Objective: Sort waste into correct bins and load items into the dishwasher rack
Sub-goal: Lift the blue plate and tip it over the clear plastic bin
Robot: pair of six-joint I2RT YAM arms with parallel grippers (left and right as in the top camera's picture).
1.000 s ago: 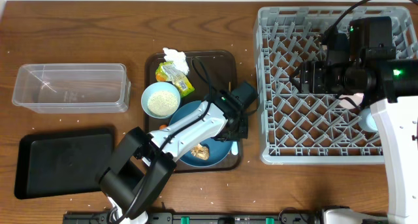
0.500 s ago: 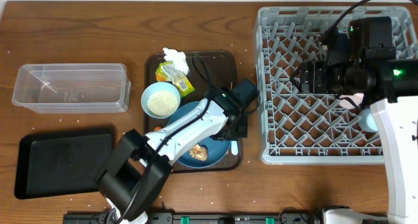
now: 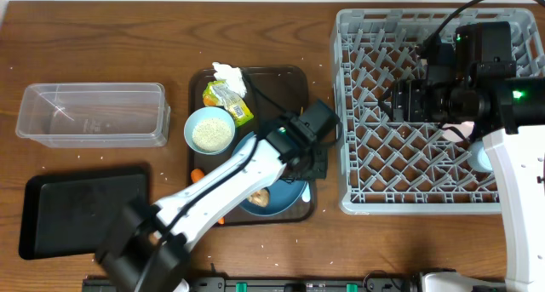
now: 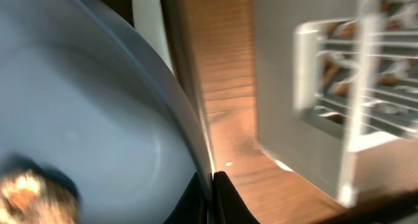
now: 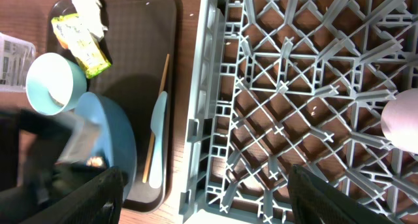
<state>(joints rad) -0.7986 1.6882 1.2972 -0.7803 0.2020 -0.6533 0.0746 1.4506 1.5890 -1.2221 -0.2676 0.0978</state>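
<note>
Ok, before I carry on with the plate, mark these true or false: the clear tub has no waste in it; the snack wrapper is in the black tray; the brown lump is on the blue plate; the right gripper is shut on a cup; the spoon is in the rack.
1. No waste shows in the clear tub. True.
2. The snack wrapper is in the black tray. False: it lies on the serving tray, beside the tissue.
3. The brown food lump is on the blue plate. True.
4. The right gripper is shut on a cup. False: it is open and empty above the rack.
5. The spoon is in the rack. False: it lies on the serving tray beside the chopsticks.
</note>
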